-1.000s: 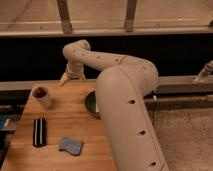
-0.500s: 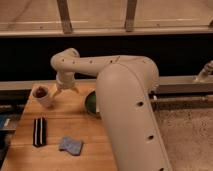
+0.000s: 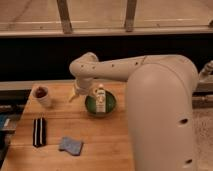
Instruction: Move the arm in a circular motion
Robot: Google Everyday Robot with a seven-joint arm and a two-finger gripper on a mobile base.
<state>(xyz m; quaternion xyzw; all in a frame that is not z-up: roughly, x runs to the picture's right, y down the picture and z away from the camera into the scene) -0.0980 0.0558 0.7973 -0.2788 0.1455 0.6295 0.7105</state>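
The cream-white arm (image 3: 160,100) fills the right side of the camera view. Its thick tube segment with small dark holes reaches left to a rounded elbow joint (image 3: 84,67). From there the narrow gripper (image 3: 75,95) points down and hangs well above the wooden table (image 3: 115,145). The gripper is between a white cup (image 3: 43,97) on its left and a green bowl (image 3: 100,104) on its right, close to the bowl's left rim. It holds nothing that I can see.
A white bottle (image 3: 100,98) stands in the green bowl. A black flat object (image 3: 39,131) and a blue cloth (image 3: 71,146) lie near the table's front left. A dark wall and a window ledge run behind the table.
The elbow and gripper have swung to the right, away from the cup and toward the green bowl. The bowl and bottle now show fully.
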